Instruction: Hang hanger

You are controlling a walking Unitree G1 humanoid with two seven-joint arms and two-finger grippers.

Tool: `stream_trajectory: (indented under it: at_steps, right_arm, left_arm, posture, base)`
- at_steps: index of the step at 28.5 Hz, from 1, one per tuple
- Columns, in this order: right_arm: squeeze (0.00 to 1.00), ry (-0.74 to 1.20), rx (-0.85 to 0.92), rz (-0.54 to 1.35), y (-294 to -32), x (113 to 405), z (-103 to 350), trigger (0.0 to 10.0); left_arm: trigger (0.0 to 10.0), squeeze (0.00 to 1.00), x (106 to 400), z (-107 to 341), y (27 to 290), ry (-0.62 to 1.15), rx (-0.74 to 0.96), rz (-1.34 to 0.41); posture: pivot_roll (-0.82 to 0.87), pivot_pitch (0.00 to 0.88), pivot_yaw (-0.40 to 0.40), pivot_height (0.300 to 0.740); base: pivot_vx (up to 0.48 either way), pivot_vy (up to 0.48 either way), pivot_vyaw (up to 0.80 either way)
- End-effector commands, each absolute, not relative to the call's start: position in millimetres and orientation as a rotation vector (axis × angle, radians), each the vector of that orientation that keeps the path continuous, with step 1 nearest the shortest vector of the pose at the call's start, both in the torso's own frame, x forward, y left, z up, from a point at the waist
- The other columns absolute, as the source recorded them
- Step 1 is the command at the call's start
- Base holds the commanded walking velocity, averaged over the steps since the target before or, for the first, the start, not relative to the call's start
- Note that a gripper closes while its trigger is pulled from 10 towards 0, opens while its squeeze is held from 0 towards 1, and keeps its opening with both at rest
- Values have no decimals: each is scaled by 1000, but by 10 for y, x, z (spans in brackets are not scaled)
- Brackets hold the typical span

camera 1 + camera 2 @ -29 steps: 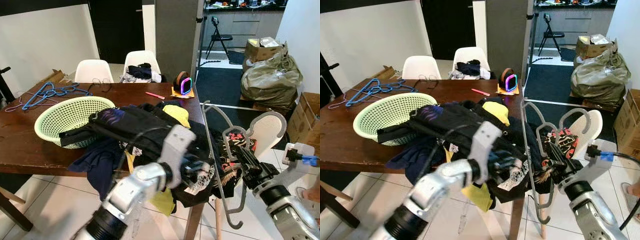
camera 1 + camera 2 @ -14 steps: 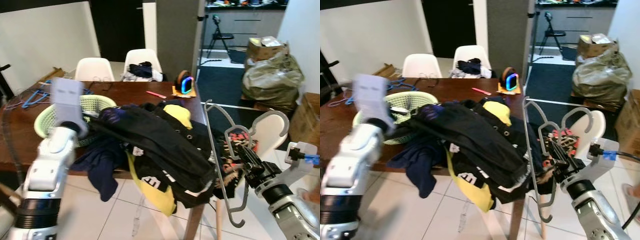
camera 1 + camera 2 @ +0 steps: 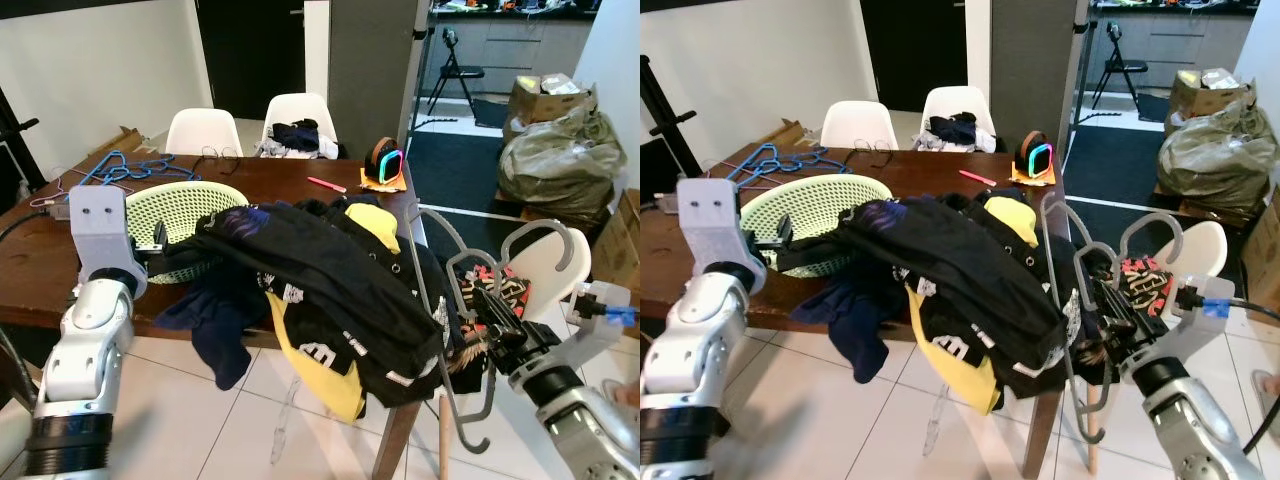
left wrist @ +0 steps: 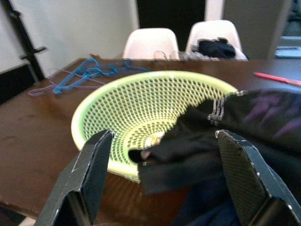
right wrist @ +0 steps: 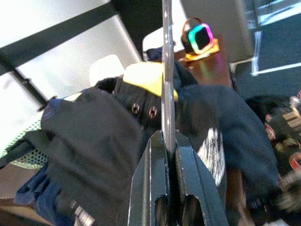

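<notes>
A grey wire hanger (image 5: 166, 70) hangs beside the table's right front corner, its hook end pointing to the right, away from the table. My right gripper (image 3: 483, 318) is shut on its shoulder near the hook, close to the heap of dark and yellow clothes (image 3: 330, 270) that spills over the table edge. My left gripper (image 3: 155, 240) stands open at the near side of the pale green mesh basket (image 3: 190, 195), with a black garment's edge (image 4: 188, 146) lying between its fingers but not gripped.
The brown table (image 3: 40, 260) also carries blue hangers (image 3: 125, 165), a pink pen (image 3: 325, 184) and a speaker with a glowing ring (image 3: 385, 162). White chairs (image 3: 205, 130) stand behind, another (image 3: 555, 260) to my right. Bags and boxes (image 3: 560, 150) sit at the far right.
My left arm has swung from in front of the clothes heap out to the left, ending open by the basket. The right gripper keeps its hold on the hanger.
</notes>
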State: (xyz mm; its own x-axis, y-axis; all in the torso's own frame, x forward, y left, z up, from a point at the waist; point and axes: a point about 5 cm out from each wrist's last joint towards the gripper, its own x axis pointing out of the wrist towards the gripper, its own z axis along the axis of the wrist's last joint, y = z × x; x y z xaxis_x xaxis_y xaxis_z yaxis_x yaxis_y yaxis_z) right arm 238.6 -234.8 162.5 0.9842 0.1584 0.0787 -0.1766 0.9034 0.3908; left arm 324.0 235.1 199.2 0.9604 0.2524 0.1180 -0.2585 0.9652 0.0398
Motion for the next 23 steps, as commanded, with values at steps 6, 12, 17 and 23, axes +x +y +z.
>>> stream_trajectory:
  at_steps: [6,12,17,23]
  right_arm:
    - [0,-54,406,183,-2313,2408,1619,10000]
    - [0,-54,408,183,-2312,2411,1621,10000]
    - [0,-56,409,184,-2310,2417,1623,10000]
    - [0,-58,408,182,-2312,2419,1622,10000]
  left_arm:
    - [10000,0,3270,1973,2285,-125,20,239]
    - [10000,0,3277,1978,2231,-134,17,216]
    - [10000,0,3281,1995,2193,-147,37,187]
    - [10000,0,3282,2014,2222,-159,24,194]
  posture:
    - [-96,0,24,740]
    - [-94,0,24,740]
    - [-97,0,27,740]
    - [-96,0,27,740]
  base:
    - [-214,266,0]
    - [0,0,0]
    - [192,0,0]
    - [480,0,0]
